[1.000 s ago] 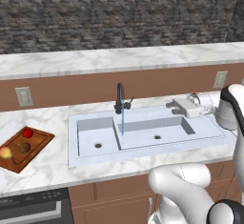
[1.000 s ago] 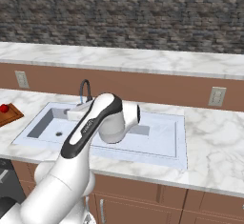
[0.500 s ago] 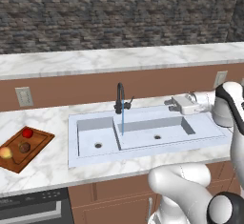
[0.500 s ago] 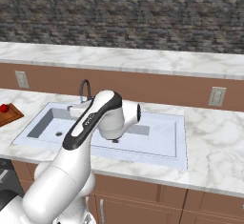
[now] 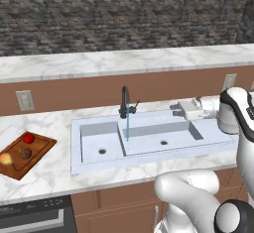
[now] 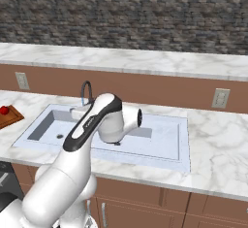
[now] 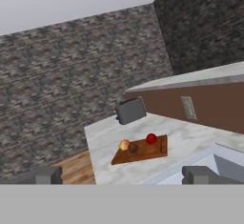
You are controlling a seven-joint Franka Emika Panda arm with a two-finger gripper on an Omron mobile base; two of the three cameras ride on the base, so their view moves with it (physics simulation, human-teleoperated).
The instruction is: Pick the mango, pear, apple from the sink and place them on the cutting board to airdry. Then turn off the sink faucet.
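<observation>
Gripper (image 5: pixel 174 109) spread wide and holding nothing, hanging over the right end of the white double-basin sink (image 5: pixel 89 165), level with the slim black gooseneck faucet (image 5: pixel 124 100) and pointed toward it, likely lining up on the small side lever since a thin blue stream is running into the basin. Both basins bare of fruit, smooth and glossy, a round drain in each. Farther left on the veined marble counter (image 5: pixel 49 177), the reddish-brown wooden cutting board (image 5: pixel 37 152) with its grooved edge, carrying all three: glossy round red apple (image 5: pixel 29 138), dull lumpy brown pear (image 5: pixel 25 153), oval yellow-orange mango (image 5: pixel 6 158), spaced apart to dry. Beyond the board in the hand view, a grey toaster (image 7: pixel 130 110) against the rough dark stone wall (image 7: pixel 71 75). Fruit step looks finished, faucet left
</observation>
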